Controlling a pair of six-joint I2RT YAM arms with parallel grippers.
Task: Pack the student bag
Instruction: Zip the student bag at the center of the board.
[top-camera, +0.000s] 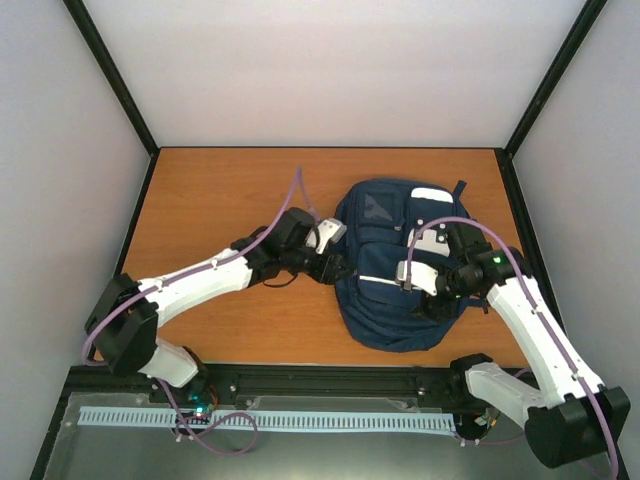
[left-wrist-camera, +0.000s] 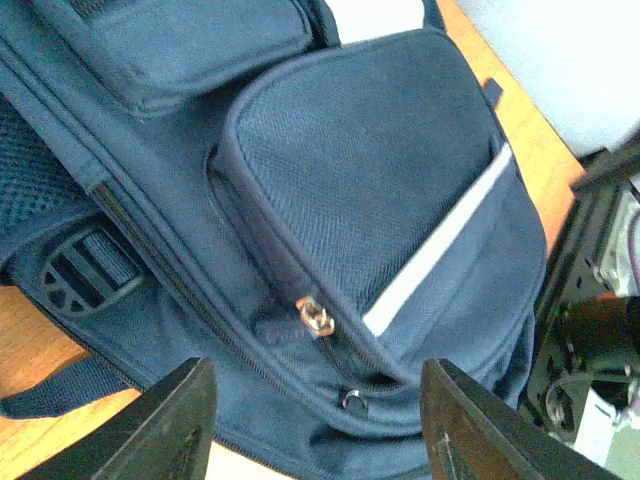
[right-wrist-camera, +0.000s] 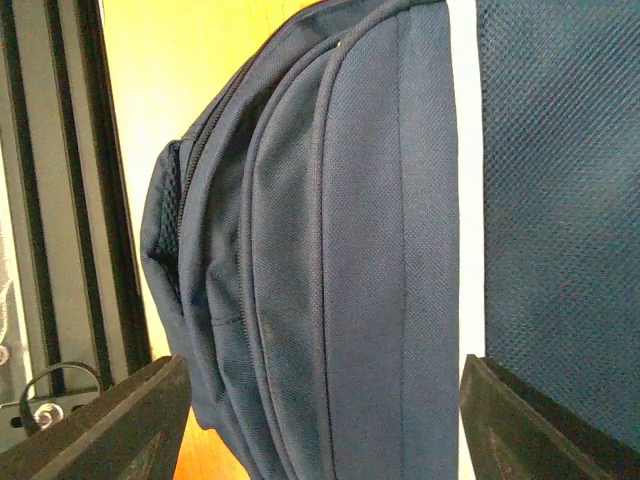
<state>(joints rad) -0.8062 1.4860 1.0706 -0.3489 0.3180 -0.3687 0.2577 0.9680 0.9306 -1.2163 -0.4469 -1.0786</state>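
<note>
Starting at the near edge, both arms come off the black rail (top-camera: 330, 382) and bend in toward the bag (top-camera: 385, 300). It lies flat on the tabletop (top-camera: 220, 200), a bit right of centre, front pockets facing up.

The left claw (left-wrist-camera: 315, 372) sits at the bag's left side, low over the front pocket. Its fingers (left-wrist-camera: 175, 420) are spread apart with nothing between them, so it's open and not gripping anything. Just past the tips there's a metal zipper pull (left-wrist-camera: 317, 318) on the pocket seam, and a white stripe (left-wrist-camera: 440, 250) runs slanted across the pocket. A black buckle (left-wrist-camera: 85, 282) on a strap shows off to one side.

The right claw (right-wrist-camera: 325, 365) is over the bag's right side, and it's open too, fingers wide. Navy fabric fills the view past them; can't tell if the tips touch the cloth.

Further back, the bag's far end has a white patch (top-camera: 430, 195). Beyond that the tabletop runs on to the white back wall (top-camera: 330, 70).
</note>
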